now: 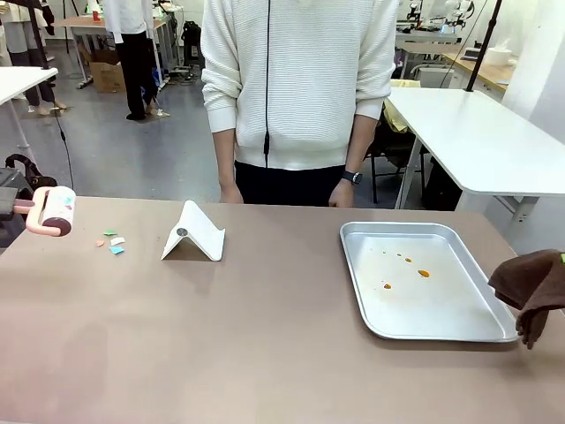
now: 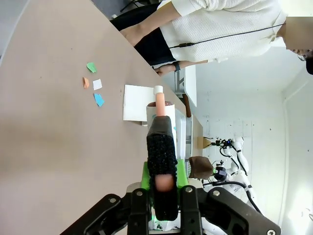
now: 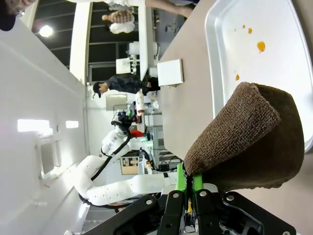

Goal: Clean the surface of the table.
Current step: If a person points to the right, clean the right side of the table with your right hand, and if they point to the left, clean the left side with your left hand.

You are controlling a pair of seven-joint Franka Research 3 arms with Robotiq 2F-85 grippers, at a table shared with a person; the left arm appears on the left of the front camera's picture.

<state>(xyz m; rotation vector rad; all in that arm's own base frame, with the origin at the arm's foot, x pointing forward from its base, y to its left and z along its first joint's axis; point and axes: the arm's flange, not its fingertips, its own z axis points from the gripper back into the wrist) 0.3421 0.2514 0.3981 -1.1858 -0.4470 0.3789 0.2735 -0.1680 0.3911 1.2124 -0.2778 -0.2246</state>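
The brownish-taupe table [image 1: 265, 336] spans the front view. Several small paper scraps [image 1: 110, 240] in green, white, orange and blue lie on its left part, also seen in the left wrist view as scraps [image 2: 93, 83]. My left gripper [image 2: 163, 183] is shut on the handle of a pink lint roller [image 2: 160, 103], which hangs just above the table's left edge, left of the scraps, as the roller [image 1: 53, 212]. My right gripper [image 3: 190, 188] is shut on a brown cloth [image 3: 244, 142]. The cloth [image 1: 534, 287] hangs at the table's right edge beside the tray.
A steel tray [image 1: 424, 305] with orange stains [image 1: 423, 273] lies right of the middle. A white folded stand [image 1: 194, 231] sits right of the scraps. A person in a white sweater [image 1: 300, 79] stands at the far side, hands at the table edge. White tables stand behind.
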